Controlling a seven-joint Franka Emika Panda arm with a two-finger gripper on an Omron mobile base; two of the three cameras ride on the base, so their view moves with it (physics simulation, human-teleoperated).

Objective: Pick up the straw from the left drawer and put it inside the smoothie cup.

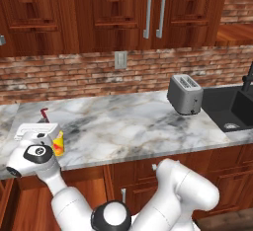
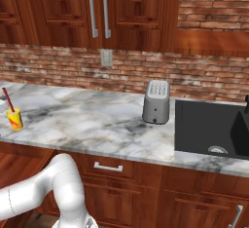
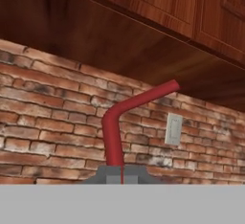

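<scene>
Red straw [image 3: 114,137] pinched in tool [image 3: 121,173] | by yellow smoothie cup [image 2: 14,119] | toaster [image 1: 185,95] far right

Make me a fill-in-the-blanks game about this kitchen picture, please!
1. The straw sticking up out of the cup is colored ____.
2. The cup stands on the marble counter and is colored ____.
3. The silver toaster stands between the cup and the black ____.
4. The wall behind the counter is made of ____.

Missing words: red; yellow; sink; brick
</scene>
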